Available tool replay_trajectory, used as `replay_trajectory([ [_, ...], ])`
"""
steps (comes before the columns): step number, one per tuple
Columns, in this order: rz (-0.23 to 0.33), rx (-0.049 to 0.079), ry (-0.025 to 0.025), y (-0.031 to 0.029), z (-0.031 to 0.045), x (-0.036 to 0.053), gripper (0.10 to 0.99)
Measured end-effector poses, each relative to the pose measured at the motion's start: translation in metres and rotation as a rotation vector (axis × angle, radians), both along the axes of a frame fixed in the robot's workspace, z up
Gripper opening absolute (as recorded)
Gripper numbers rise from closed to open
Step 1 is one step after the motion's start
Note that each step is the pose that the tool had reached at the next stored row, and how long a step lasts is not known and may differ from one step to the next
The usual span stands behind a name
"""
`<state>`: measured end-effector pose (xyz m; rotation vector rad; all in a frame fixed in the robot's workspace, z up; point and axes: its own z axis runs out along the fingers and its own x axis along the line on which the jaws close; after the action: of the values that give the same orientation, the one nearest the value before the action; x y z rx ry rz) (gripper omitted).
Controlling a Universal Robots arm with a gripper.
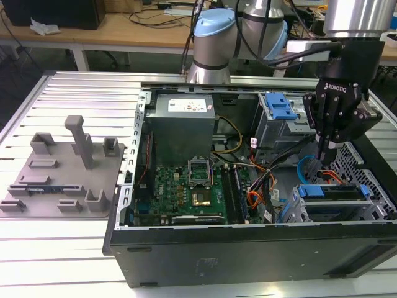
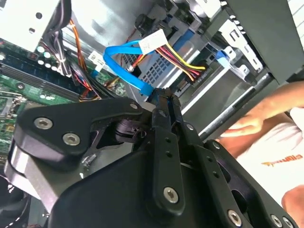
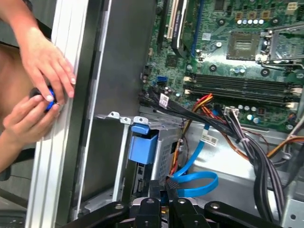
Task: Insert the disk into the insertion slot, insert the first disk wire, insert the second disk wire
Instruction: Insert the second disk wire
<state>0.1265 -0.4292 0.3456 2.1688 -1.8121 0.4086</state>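
Over the open computer case's drive corner, pincer (image 1: 327, 151) hangs with fingers pinched together on a small black plug at the blue cable (image 2: 124, 64), held upright above the disk (image 1: 335, 191) seated in its insertion slot (image 1: 296, 211), presumably to reach the connector.

The gripper (image 1: 325, 151) is showing matt black metal; the disk (image 1: 332, 192) carrier, glossy blue plastic; the insertion slot (image 1: 366, 162), perforated grey sheet metal.
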Motion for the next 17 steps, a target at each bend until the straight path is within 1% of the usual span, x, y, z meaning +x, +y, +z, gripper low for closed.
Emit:
replay_trajectory([
  [1,-0.001,0.008,0.0,-0.0011,0.0001,0.0,0.161],
  [3,-0.002,0.019,0.0001,-0.0034,0.0006,0.0,0.161],
  [6,-0.003,0.029,0.0019,-0.0068,0.002,0.0002,0.161],
  [7,-0.003,0.036,0.0063,-0.0089,0.003,0.0004,0.161],
  [9,-0.004,0.053,0.0227,-0.0105,0.0055,0.0009,0.161],
  [10,-0.004,0.074,0.0322,-0.0108,0.0056,0.0014,0.161],
  [11,-0.004,0.1,0.0412,-0.0109,0.0057,0.002,0.161],
  [12,-0.003,0.133,0.0478,-0.011,0.0057,0.0031,0.161],
  [13,-0.003,0.156,0.0483,-0.0112,0.0057,0.0049,0.161],
  [14,-0.003,0.166,0.0492,-0.0115,0.0057,0.0059,0.161],
  [15,-0.002,0.183,0.0506,-0.0121,0.0057,0.0075,0.161],
  [16,-0.002,0.194,0.0516,-0.0125,0.0057,0.0085,0.161],
  [17,-0.002,0.203,0.0537,-0.0129,0.0057,0.0093,0.161],
])
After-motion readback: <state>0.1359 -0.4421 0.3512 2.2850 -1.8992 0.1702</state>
